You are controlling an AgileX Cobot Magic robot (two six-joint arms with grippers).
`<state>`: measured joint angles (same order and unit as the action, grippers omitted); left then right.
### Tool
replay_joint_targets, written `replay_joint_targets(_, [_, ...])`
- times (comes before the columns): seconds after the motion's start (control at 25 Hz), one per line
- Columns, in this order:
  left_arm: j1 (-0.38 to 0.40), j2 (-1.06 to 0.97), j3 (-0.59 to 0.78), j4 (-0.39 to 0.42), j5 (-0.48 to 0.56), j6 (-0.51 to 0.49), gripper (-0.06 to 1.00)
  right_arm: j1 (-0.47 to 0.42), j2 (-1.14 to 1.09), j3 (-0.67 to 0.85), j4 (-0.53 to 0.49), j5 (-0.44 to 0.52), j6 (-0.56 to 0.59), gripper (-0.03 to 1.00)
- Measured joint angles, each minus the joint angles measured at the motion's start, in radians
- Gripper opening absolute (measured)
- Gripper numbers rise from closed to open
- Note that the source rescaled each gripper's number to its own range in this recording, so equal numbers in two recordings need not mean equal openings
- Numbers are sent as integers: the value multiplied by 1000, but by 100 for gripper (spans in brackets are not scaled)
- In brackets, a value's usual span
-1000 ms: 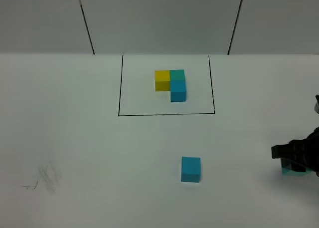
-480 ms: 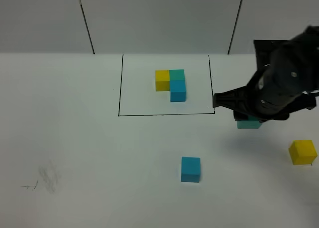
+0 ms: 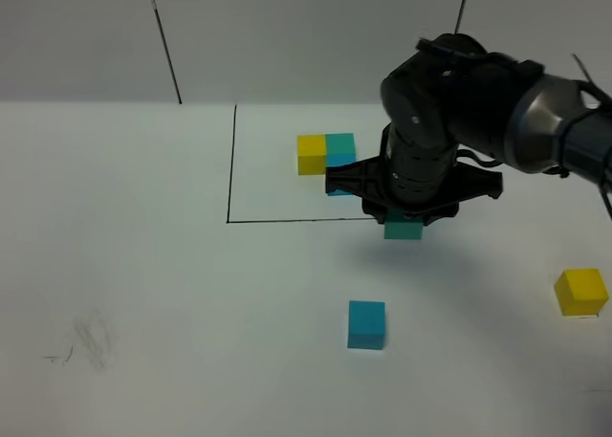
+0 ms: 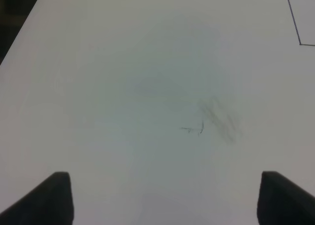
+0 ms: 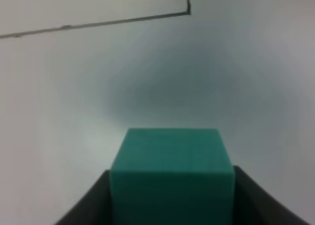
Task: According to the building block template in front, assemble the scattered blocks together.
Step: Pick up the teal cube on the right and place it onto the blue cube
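Right fingers: my right gripper is clenched on a small teal-green matte cube, lifted off the white table, centre-right of the high view, right at the frame's lower line.
Left fingers: my left gripper is spread wide with nothing between the tips. Only two dark tips show at the bottom corners of its wrist view, and the high view does not catch it at all.
Hidden: my dark right arm covers the right side of the thin black rectangle outline and most of the template's cyan cube.
Template: the building block template, yellow and teal-green cubes side by side, sits upper centre inside that outline.
Loose blocks: a small cyan-blue matte cube lies lower centre, and a small yellow matte cube at the right edge, well apart.
Right wrist only: the teal-green cube fills the bottom; my fingers are cut off.
Writing: a faint grey pencil scribble, lower left in the high view, is unreadable.
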<state>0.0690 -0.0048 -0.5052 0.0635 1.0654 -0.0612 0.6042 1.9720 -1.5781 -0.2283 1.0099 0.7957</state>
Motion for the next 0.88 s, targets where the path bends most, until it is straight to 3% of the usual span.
replay_joint_targets(0.24, [0,0,0,0,0,0,80,30,42,-6,0,-38,4,0])
replay_joint_targets(0.88, [0,0,0,0,0,0,80,94,105,-6,2,-15,69,0])
